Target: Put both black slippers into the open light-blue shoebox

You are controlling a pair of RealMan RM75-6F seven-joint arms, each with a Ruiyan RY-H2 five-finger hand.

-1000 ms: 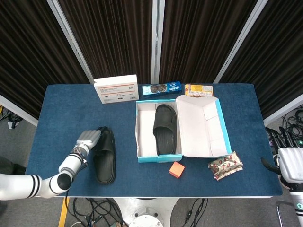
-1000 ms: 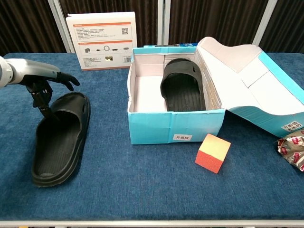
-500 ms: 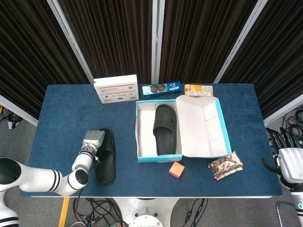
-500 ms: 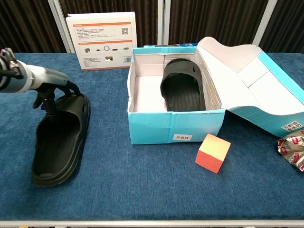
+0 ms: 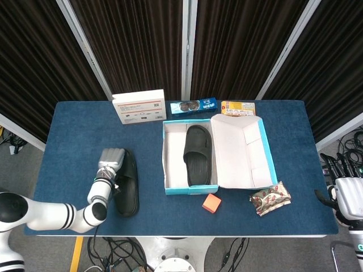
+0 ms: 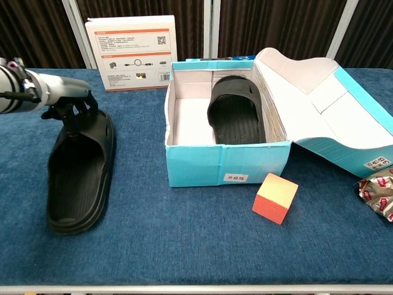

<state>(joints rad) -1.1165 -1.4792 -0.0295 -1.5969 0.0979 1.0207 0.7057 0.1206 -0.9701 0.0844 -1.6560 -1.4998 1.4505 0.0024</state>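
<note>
A blue-covered table (image 5: 74, 130) carries a black slipper (image 5: 127, 184) at nine o'clock, the open light-blue shoebox (image 5: 227, 182) at centre, an orange cube (image 5: 211, 202) and foil packet (image 5: 270, 198) toward five, and a white carton (image 5: 139, 106), cookie pack (image 5: 193, 105) and snack bag (image 5: 237, 107) at twelve.

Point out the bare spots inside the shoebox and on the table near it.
Inside the shoebox, the left half beside the slipper already inside is bare. Table lies free between the loose slipper and the box. Crowded: the back edge and the front right, by the orange block.
</note>
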